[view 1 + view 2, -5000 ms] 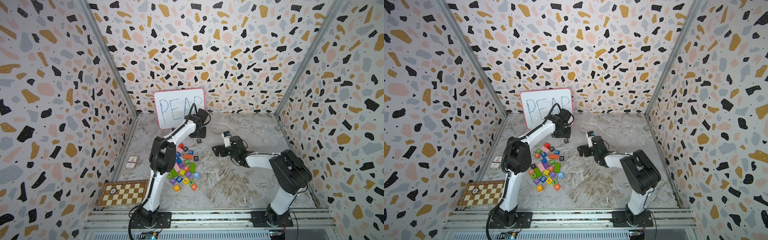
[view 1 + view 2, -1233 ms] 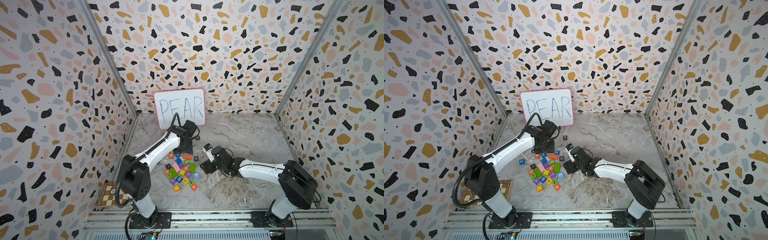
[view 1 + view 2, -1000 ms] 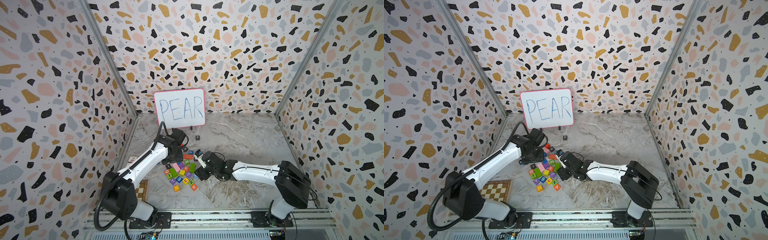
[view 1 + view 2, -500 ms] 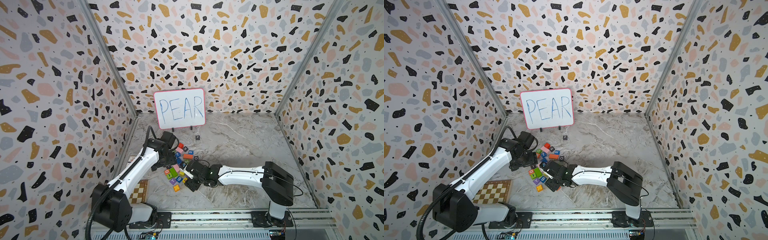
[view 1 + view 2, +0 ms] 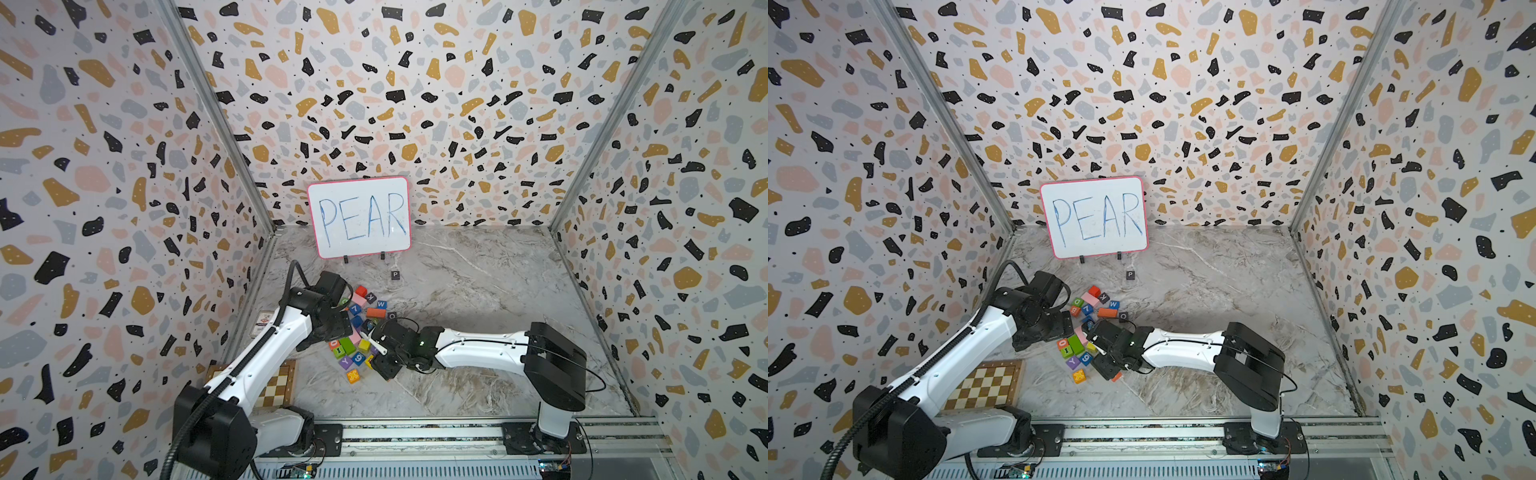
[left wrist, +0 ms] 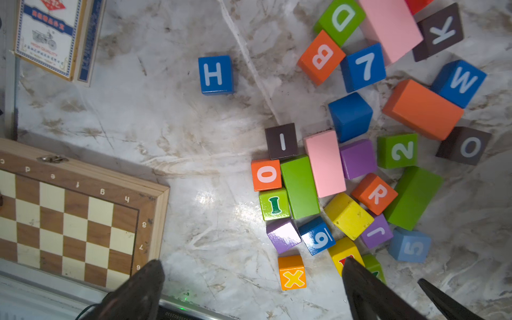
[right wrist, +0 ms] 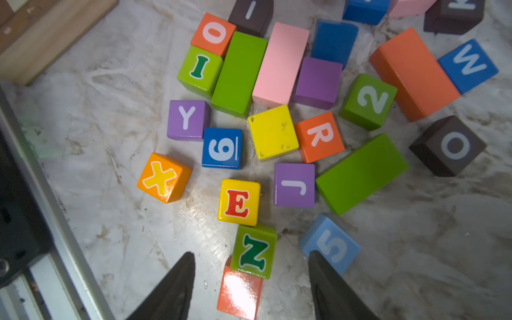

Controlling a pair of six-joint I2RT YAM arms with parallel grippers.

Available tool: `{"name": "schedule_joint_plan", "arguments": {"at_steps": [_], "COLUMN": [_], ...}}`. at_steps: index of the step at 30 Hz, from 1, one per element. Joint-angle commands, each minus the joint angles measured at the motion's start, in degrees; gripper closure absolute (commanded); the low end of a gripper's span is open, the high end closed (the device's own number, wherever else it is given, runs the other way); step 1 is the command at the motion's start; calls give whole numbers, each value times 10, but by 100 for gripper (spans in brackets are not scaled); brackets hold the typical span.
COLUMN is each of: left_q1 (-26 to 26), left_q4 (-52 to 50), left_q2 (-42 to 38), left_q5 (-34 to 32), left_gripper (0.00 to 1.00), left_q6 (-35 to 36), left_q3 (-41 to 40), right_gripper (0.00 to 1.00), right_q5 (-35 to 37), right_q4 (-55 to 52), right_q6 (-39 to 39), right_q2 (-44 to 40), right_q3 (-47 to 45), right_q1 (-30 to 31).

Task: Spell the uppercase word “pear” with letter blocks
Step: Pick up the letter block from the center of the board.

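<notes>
Both arms have come to the block pile since five seconds ago. The black P cube (image 5: 395,274) has stayed where it was, alone before the whiteboard (image 5: 360,220) and well beyond both claws.

The left claw (image 6: 250,266) gapes wide and holds nothing; its fingers are black and tapered. An orange X cube (image 6: 292,273) lies below the gap. A wooden chessboard (image 6: 69,216) lies to the outside of one finger.

The right claw (image 7: 250,255) is partly spread and grips nothing. A green Z cube (image 7: 254,252) lies between its tips, touching neither. Just ahead of the Z cube is the yellow E cube (image 7: 239,202) with its red letter. Farther ahead, the R cube (image 7: 320,137) rests against a plain yellow cube (image 7: 273,133). Back toward the wrist from the Z cube lies an orange-red cube (image 7: 239,291); glare washes out its top, so its letter cannot be read.

All the blocks are glossy painted wood with crisp edges, most with printed characters. The table (image 7: 110,138) is scuffed, with a grey-veined marble look.

Counted ahead of the left claw are five long bricks: two green (image 6: 300,188), two pink (image 6: 325,163) and one orange (image 6: 422,109). Three cubes show no character: one yellow, one purple (image 6: 358,158) and one blue (image 6: 349,116). Of the word's letters, one P, one E and one R can be read.
</notes>
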Motion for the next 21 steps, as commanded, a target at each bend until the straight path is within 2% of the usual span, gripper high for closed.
{"name": "schedule_joint_plan", "arguments": {"at_steps": [1,9,17,21], "left_q1": [23,62,67,68], "left_q4": [-28,-8,-5,-4], "left_q2": [8,22,40,40], "left_q5": [5,49,57,54], "left_gripper": [1,1,1,1], "left_q6": [-5,7,13,13], "left_q3": [15,19,22,20], "right_gripper": [36,45,54,56], "right_q5": [-10,-24,-36,-35], "right_q4": [-25,-34,-33,-32], "right_q6": [28,15,7,6], "right_q2": [9,61,84,85], "right_q3": [28,72,87,90], "right_q1": [4,-4,-9,-10]}}
